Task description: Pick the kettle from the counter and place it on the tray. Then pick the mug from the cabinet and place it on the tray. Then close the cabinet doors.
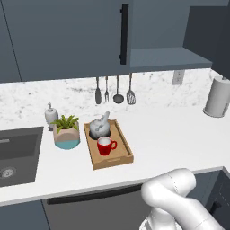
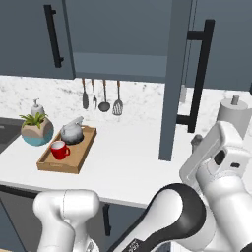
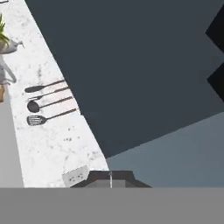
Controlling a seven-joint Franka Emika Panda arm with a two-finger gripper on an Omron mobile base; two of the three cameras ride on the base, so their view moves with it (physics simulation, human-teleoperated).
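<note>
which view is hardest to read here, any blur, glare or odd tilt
Hand view: rolled sideways, hanging utensils lie level, dark cabinet flat and shadowed. Left base view: soft, even light, no glare on the counter. Right base view: open door blocks the middle.

In the hand view, the gripper (image 3: 110, 178) is cut by the grey band just below, so only the closed tips are seen, pressed together with no gap. Far to the upper left of the fingers, the potted plant (image 3: 2, 33) and the tray (image 3: 1, 92) are clipped by the frame edge to slivers. The cabinet (image 3: 144, 74) above the fingers is cut off at the top and right. In the right base view, the gripper is hidden behind the white wrist. The sink (image 1: 18, 155) is cut by the left edge of the left base view.
</note>
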